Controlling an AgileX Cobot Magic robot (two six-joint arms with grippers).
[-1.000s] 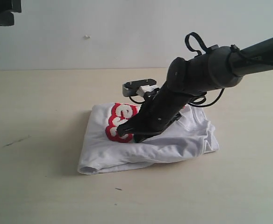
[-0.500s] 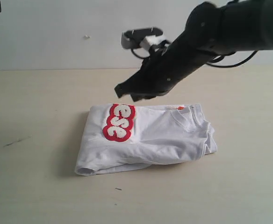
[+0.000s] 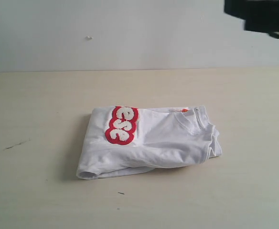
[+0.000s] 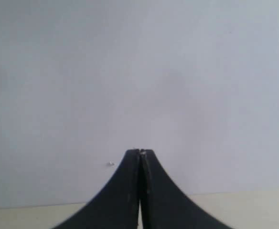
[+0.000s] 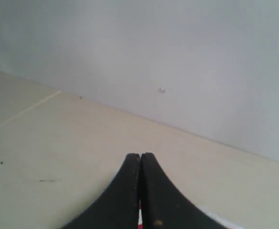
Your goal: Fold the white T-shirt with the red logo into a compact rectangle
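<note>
Currently right gripper (image 5: 140,155) is clamped shut on nothing, jaws pressed flat together, up off the table (image 3: 39,109); left gripper (image 4: 140,151) is likewise closed and empty, facing the wall (image 4: 130,71). White T-shirt (image 3: 163,138) lies well below and apart from both, folded into a rough rectangle. Red logo (image 3: 120,125) sits on top at the end farther from the right gripper, collar (image 3: 197,119) at the nearer end.

The white T-shirt (image 3: 168,140) lies folded in a rumpled rectangle on the table (image 3: 39,191), collar at the exterior view's right, the red logo (image 3: 121,125) face-up near its left end.
</note>
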